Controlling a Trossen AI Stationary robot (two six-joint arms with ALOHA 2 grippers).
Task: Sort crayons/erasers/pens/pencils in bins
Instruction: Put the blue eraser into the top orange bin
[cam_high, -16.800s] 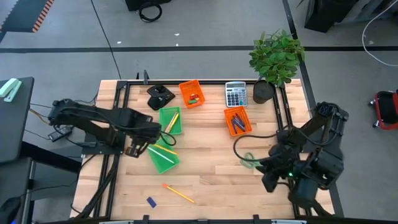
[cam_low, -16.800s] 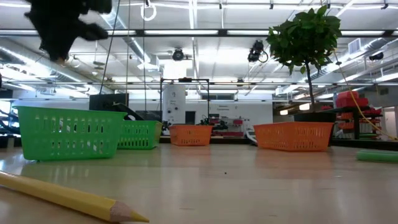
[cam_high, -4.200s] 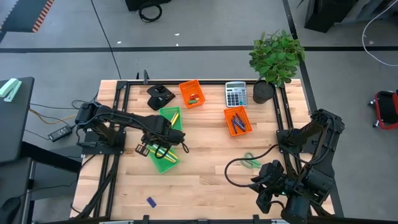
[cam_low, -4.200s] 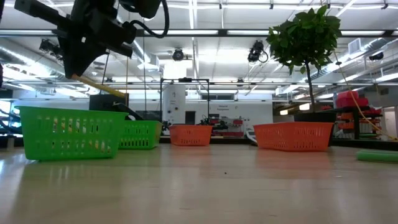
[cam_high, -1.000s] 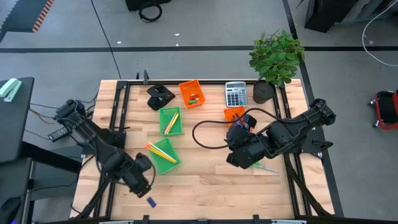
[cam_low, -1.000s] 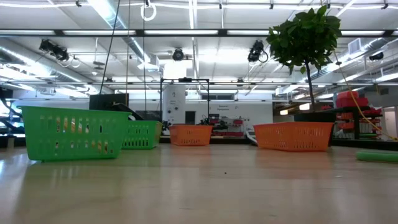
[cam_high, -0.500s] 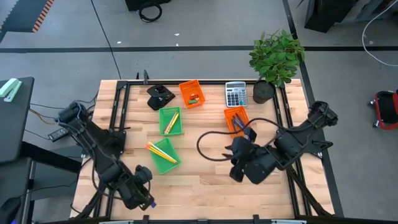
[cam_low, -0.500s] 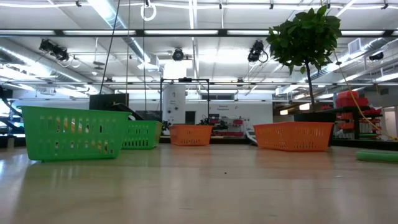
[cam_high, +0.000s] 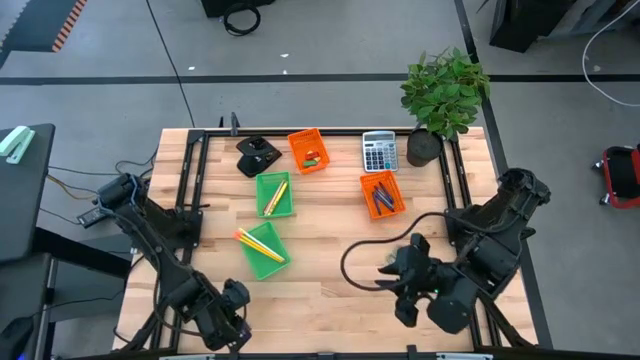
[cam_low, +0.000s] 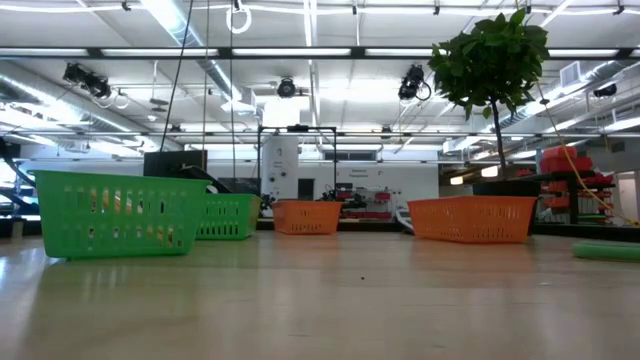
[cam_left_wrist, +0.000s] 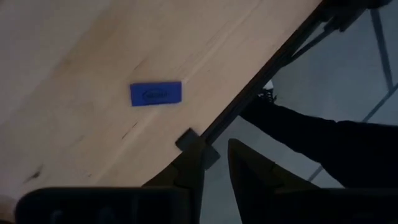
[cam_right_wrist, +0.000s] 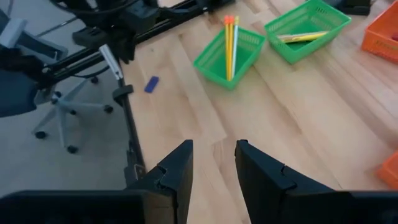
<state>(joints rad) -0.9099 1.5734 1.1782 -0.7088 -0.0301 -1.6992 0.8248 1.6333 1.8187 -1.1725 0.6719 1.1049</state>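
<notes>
Down at the near-left corner of the table (cam_high: 330, 235), your left hand (cam_left_wrist: 214, 165) hangs over the table's edge, its two fingers narrowly parted with nothing between them. Just ahead of it lies the blue eraser (cam_left_wrist: 156, 94), flat on the wood and apart from the fingers; it looks like the last loose piece, which would explain why you have brought the arm so low and so far toward the front.

Your right hand (cam_right_wrist: 212, 163) waits over the near-right part of the table, fingers spread and empty, seemingly held back so the left has the corner to itself.

Farther out, the bins are already loaded: two yellow pencils (cam_high: 256, 241) lie across the nearer green bin (cam_high: 262, 250), more yellow sticks in the farther green bin (cam_high: 273, 194), pens (cam_high: 379, 195) in the right orange bin (cam_high: 382, 194), and small erasers in the far orange bin (cam_high: 308, 150), presumably where the blue one belongs. A calculator (cam_high: 379, 152) and a potted plant (cam_high: 443, 92) stand along the far edge.

The left wrist view shows the eraser plainly against the table rim; from above, the left arm covers most of that spot. The right wrist view catches it too, as a small blue fleck near the left arm (cam_right_wrist: 127, 25). The low view shows the bins' walls in a row, but neither hand nor the eraser.
</notes>
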